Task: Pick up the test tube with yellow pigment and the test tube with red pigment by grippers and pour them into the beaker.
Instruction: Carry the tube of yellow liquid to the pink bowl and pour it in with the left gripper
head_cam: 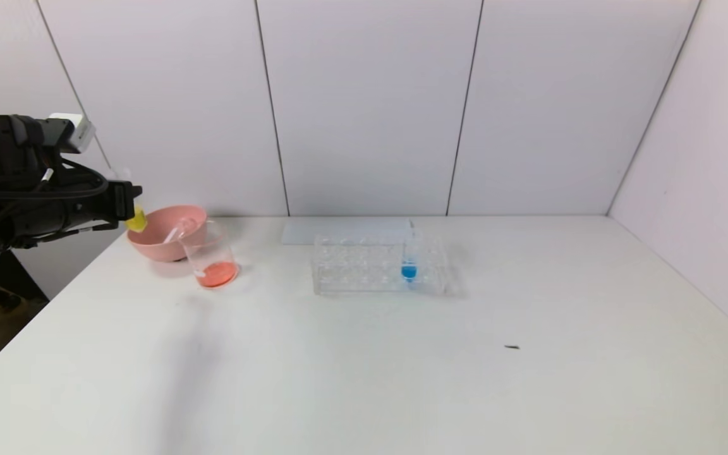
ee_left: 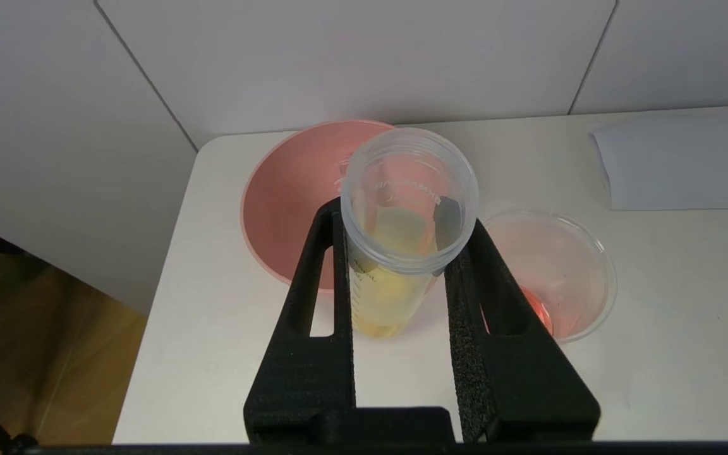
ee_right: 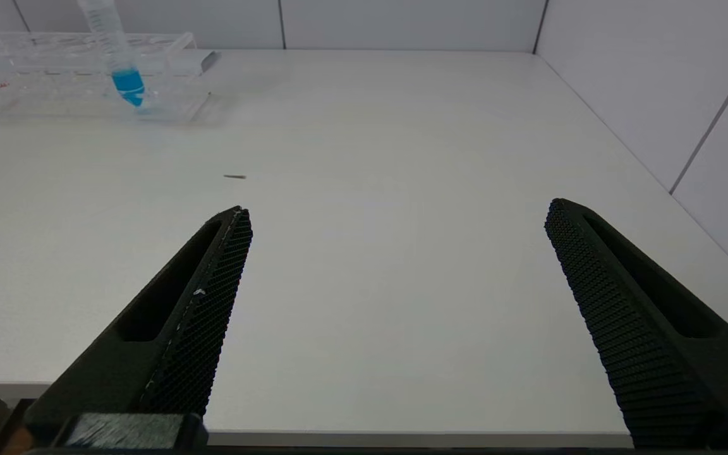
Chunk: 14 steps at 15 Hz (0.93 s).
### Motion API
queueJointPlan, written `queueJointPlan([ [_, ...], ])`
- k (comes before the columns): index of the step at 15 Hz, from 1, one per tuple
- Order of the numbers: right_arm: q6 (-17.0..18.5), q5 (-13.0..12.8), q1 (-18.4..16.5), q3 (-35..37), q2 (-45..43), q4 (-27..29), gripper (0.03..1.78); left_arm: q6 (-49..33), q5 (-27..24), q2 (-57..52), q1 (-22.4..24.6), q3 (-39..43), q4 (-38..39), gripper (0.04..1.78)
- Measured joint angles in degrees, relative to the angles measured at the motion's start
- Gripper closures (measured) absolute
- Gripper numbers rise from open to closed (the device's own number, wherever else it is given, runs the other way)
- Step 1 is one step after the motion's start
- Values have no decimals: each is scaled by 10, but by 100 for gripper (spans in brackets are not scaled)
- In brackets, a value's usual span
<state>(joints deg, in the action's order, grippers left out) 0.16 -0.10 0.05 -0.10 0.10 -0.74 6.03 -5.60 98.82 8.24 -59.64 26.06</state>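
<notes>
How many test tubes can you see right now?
3: yellow tube held in the left gripper, an empty tube lying in the pink bowl, blue tube standing in the rack.

Raised lettering inside the yellow-pigment tube [ee_left: 402, 240] shows mirrored, unreadable.

1. The test tube with yellow pigment [ee_left: 402, 240] is clear, smooth plastic with printed marks.
2. The left gripper [ee_left: 402, 234] has matt black fingers [ee_left: 313, 328] with a grainy texture.
3. The beaker [head_cam: 212, 256] looks clear and glossy.
4. The pink bowl [head_cam: 162, 230] is smooth matt plastic.
5. The table [head_cam: 402, 366] is smooth, matt white.
</notes>
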Motion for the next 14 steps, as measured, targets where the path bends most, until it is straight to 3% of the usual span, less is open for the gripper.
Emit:
queueJointPlan([
  [14,0,0,0,0,0,0,11,41,-22,10,10,-5,-13,138],
])
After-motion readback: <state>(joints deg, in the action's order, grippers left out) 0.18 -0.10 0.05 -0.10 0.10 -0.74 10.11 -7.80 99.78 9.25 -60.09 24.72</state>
